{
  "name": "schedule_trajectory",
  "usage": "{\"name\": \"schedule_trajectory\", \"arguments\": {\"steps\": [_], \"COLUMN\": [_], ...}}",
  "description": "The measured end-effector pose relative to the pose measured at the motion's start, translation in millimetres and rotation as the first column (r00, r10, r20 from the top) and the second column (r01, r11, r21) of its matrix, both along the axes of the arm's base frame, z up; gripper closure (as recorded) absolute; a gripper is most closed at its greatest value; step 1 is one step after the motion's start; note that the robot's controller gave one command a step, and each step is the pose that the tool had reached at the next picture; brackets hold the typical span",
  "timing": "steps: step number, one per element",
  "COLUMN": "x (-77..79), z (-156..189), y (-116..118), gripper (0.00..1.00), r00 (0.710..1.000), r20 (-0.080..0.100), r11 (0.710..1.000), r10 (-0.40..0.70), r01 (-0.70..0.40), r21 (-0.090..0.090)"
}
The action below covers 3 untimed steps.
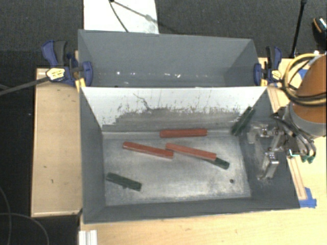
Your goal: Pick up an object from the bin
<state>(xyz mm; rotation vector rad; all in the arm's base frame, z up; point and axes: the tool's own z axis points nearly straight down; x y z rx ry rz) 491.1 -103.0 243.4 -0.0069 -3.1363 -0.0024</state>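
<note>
- Gripper (266, 172): my hand, reaching in from the right and hanging over the right sloping wall of the grey metal bin (168, 208), not over its floor; I cannot tell whether it is parted or closed, and I see nothing gripped in it
- Dark green stick (242, 121): the nearest piece, propped aslant in the right rear corner, up and to the left of my hand and apart from it
- Red-brown stick lying over a dark green one: the nearest piece on the floor, lying slantwise with the green one's end sticking out towards me; I judge it the likeliest candidate, though no piece is chosen yet
- Second red-brown stick (148, 150): just left of the first, their near ends close or touching; I cannot tell which
- Third red-brown stick (184, 133): lying along the foot of the back wall
- Third dark green stick (123, 181): alone near the front-left corner, well apart from my hand
- Risk, wall: if I go straight down from here I would meet the sloping wall, not an object
- Risk, flat pieces: the sticks lie low on the metal floor, so a shallow close could skid over one and come up empty
- Risk, neighbours: closing near where the two red-brown sticks meet could nudge or pinch both
</note>
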Motion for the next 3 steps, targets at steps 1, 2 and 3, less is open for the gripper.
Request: {"name": "schedule_trajectory", "arguments": {"steps": [1, 2, 3], "x": [59.2, 60.0, 60.5], "z": [-177, -173, -29], "y": [13, 13, 13], "gripper": [0.0, 1.0, 1.0], "r00": [0.99, 0.989, 0.997], "r20": [0.002, 0.006, 0.016], "r11": [0.99, 0.989, 0.997], "r10": [0.142, 0.148, 0.082], "r01": [-0.142, -0.148, -0.082], "r21": [0.001, -0.002, -0.003]}}
